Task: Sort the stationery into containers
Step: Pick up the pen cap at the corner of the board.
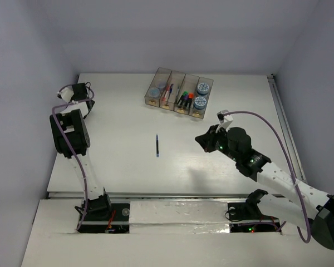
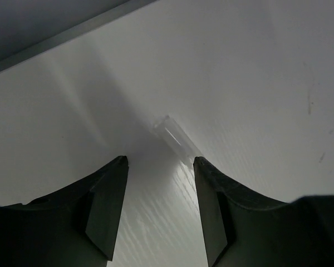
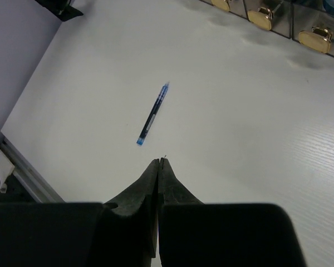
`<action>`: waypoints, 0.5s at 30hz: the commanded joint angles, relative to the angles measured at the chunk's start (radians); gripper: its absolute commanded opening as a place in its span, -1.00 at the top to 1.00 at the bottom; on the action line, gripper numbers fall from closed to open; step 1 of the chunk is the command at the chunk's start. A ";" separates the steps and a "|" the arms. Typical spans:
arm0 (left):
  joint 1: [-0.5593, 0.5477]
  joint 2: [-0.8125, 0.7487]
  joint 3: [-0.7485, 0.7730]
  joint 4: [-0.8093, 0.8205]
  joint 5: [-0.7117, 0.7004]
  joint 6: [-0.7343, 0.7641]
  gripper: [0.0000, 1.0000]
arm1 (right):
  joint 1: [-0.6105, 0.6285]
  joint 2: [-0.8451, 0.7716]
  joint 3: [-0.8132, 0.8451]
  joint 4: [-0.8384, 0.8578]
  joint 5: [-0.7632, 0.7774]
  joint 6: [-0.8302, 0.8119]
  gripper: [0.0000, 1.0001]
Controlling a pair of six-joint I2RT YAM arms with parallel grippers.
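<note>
The job looked almost done. Nearest the arms, one thin blue pen (image 1: pixel 157 146) lay alone in the middle of the white table (image 1: pixel 117 111), well apart from everything else. It had not been put away yet, and I could see no other loose stationery.

Farther back stood the containers (image 1: pixel 178 90), four brown see-through bins in a row. The left bin had one round roll (image 1: pixel 154 92) in it. The next had the pens (image 1: pixel 167 91). The third had the highlighters (image 1: pixel 184 98). The right bin had two more rolls (image 1: pixel 201 95).

The right gripper (image 3: pixel 159 161) hung above the table, not far from the blue pen. Its jaws were pressed tight together with nothing in them.

The left gripper (image 2: pixel 160 161) was far off at the left side of the table. Its jaws stood wide apart and held nothing. A small clear thing (image 2: pixel 175 136) lay on the table just past its fingers. I could not tell what it was.
</note>
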State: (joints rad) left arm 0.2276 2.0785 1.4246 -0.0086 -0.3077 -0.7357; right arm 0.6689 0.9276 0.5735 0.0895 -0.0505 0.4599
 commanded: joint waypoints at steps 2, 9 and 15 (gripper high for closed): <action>0.009 0.054 0.132 -0.039 -0.030 -0.034 0.07 | 0.003 0.028 0.000 0.047 -0.014 -0.018 0.95; 0.009 0.114 0.204 -0.045 -0.019 -0.047 0.12 | 0.003 0.071 0.012 0.053 -0.014 -0.018 0.96; 0.009 0.121 0.208 -0.083 -0.016 -0.051 0.29 | 0.003 0.062 0.026 0.042 0.000 -0.021 0.96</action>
State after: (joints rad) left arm 0.2310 2.2127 1.6180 -0.0608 -0.3134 -0.7765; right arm 0.6689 1.0027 0.5735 0.0910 -0.0547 0.4591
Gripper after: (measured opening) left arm 0.361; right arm 0.024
